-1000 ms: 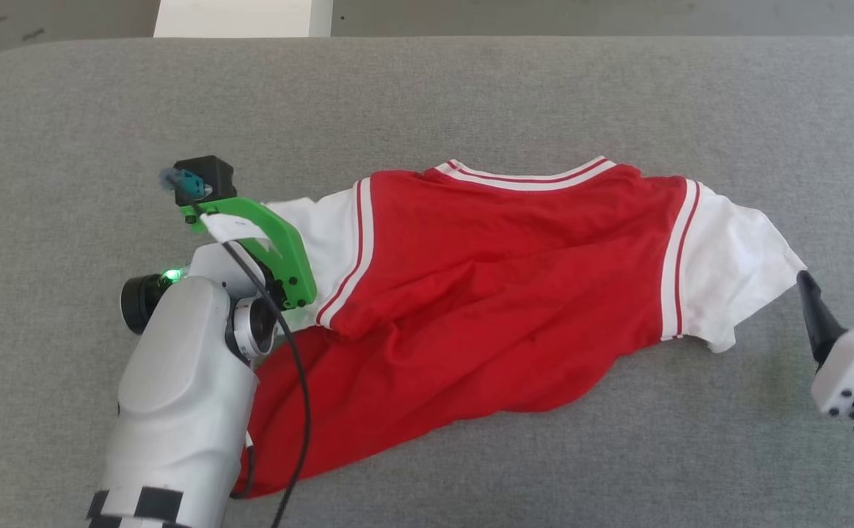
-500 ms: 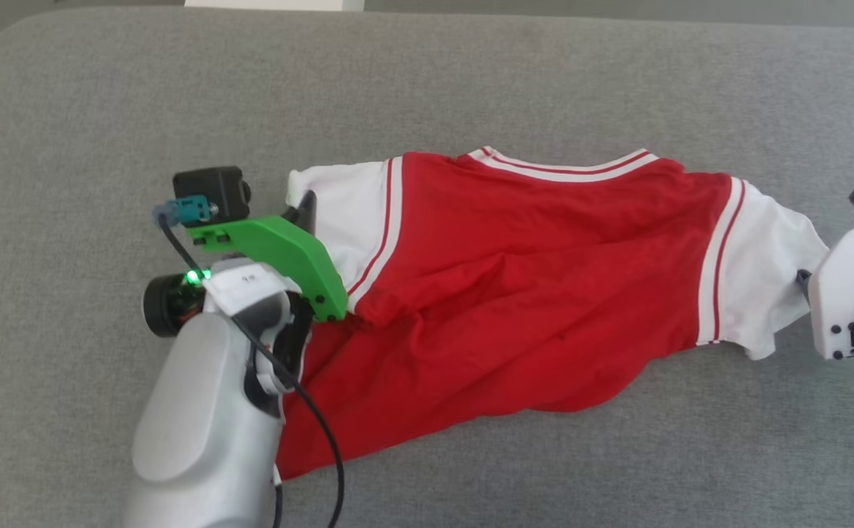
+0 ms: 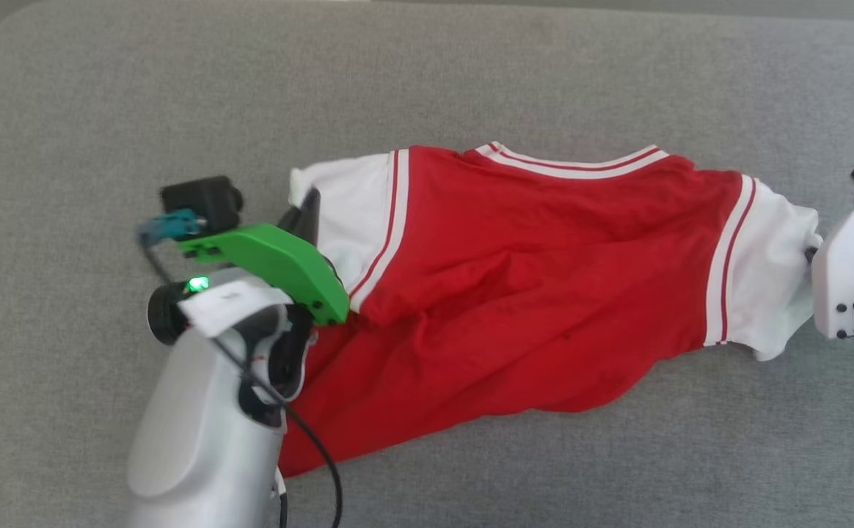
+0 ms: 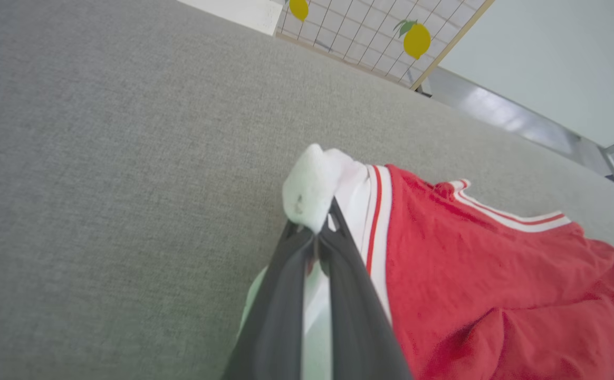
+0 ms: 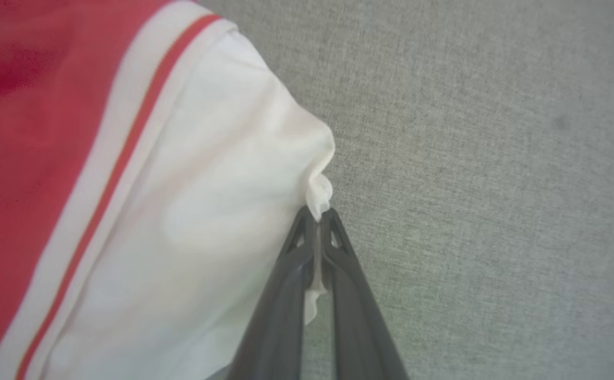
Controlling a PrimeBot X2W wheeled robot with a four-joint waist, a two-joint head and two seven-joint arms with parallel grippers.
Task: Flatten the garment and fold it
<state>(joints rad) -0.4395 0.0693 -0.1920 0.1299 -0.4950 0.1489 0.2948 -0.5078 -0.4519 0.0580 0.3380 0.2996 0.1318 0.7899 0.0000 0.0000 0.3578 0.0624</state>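
The garment [image 3: 515, 271], a red T-shirt with white striped sleeves, lies rumpled across the grey surface, collar toward the far side. My left gripper [image 3: 309, 205] is shut on the edge of its left white sleeve [image 4: 312, 184], and the fabric bunches above the fingertips [image 4: 315, 232]. At the opposite end my right gripper [image 5: 317, 221] is shut on the edge of the right white sleeve [image 5: 207, 211]. In the head view the right wrist [image 3: 849, 271] covers that grip. The hem trails toward me under the left forearm.
A grey padded surface [image 3: 471, 73] carries everything, with its rounded corner at the far left. Beyond its far edge the left wrist view shows a grid panel with yellow lemons [image 4: 415, 39] and a pale floor.
My right gripper came in to the right sleeve and shut on its edge. The left gripper, shut on the left sleeve, turned and lifted it slightly. The head camera has tilted.
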